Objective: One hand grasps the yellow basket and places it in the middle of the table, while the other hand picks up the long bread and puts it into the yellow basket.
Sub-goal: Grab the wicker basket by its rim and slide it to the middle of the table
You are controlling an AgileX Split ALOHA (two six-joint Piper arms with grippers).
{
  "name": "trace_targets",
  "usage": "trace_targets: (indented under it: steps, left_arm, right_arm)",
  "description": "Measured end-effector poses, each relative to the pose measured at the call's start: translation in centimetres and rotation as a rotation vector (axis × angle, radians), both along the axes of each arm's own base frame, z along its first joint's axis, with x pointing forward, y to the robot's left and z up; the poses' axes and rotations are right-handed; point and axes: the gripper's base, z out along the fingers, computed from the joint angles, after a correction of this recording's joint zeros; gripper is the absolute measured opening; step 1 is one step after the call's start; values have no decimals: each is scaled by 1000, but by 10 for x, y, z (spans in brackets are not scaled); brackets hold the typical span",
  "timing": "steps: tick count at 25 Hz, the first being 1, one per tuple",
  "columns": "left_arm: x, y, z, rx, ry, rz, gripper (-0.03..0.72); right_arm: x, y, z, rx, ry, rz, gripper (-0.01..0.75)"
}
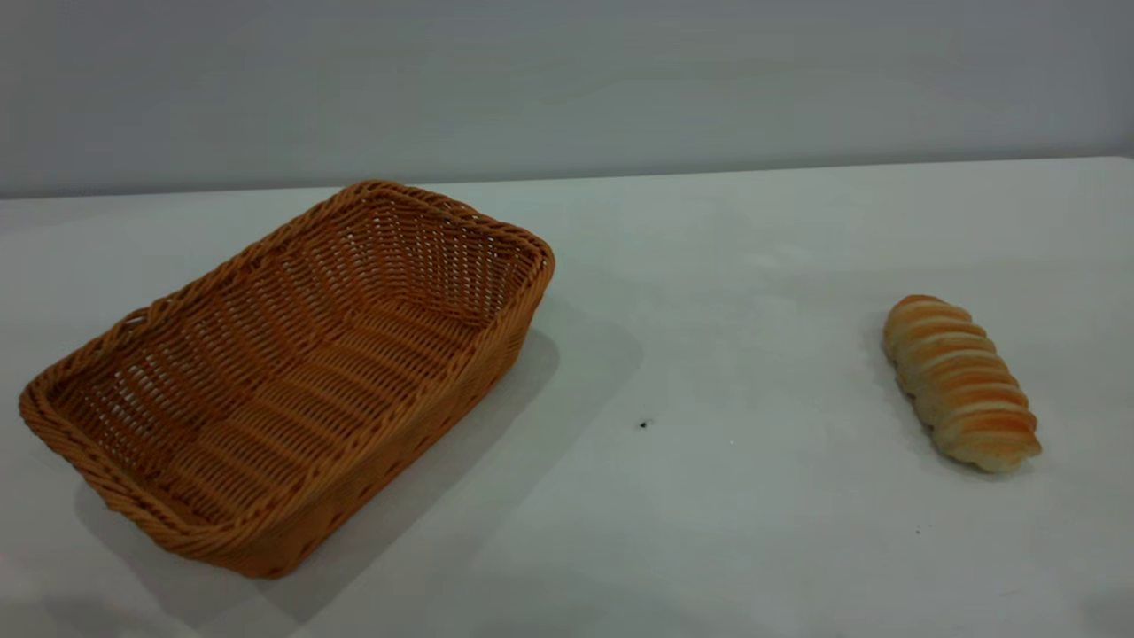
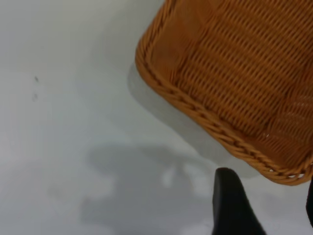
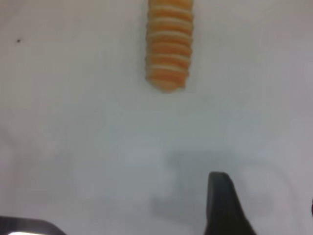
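A plain grey wall stands behind the white table [image 1: 709,292], seen from the exterior camera. The basket [image 1: 283,372] sits on the table at the left, turned at an angle, one short end toward the near left edge and the other toward the wall. It is orange-tan wicker, rectangular, with a braided rim and sloping sides, and nothing lies in it. The bread [image 1: 961,381] lies well apart from it at the right, flat on the table: an oblong cream loaf with golden-orange ridges running crosswise, its length angled from the far left to the near right. A small dark speck [image 1: 643,425] marks the table between the two. Neither arm shows in this view.

In the left wrist view, one corner of the basket [image 2: 234,78] fills much of the picture, its braided rim and woven floor plain to see. One dark finger [image 2: 232,205] of the left gripper [image 2: 269,210] pokes in at the edge and a sliver of the other shows at the picture's border; the fingers stand apart, hold nothing, and hang above the bare table [image 2: 73,147] just beside the basket's rim without touching it.

In the right wrist view, the bread [image 3: 169,46] lies on the table [image 3: 73,122], partly cut off by the frame. One dark finger [image 3: 222,205] of the right gripper [image 3: 266,208] is visible, apart from the bread and holding nothing; how wide these fingers stand I cannot tell.
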Motion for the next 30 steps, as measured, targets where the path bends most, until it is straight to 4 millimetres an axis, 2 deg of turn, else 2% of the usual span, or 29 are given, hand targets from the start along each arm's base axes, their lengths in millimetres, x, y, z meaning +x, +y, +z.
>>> trace_targets:
  steps: [9,12,17,21,30]
  left_arm:
    - [30,-7,-44,-50,157,158,422]
    - [40,-3,-49,-87,184,258,422]
    - [60,2,-46,-173,196,390,422]
    - [75,6,-48,-218,267,493,422]
    - [107,5,-71,-195,443,559,422]
  right_arm:
    - [4,7,-1,52,-1,17,463]
    - [3,11,-1,51,-1,53,463]
    - [2,15,-1,53,-1,76,463]
    - [2,16,-1,65,1,74,463]
    - [1,19,-1,101,11,86,463]
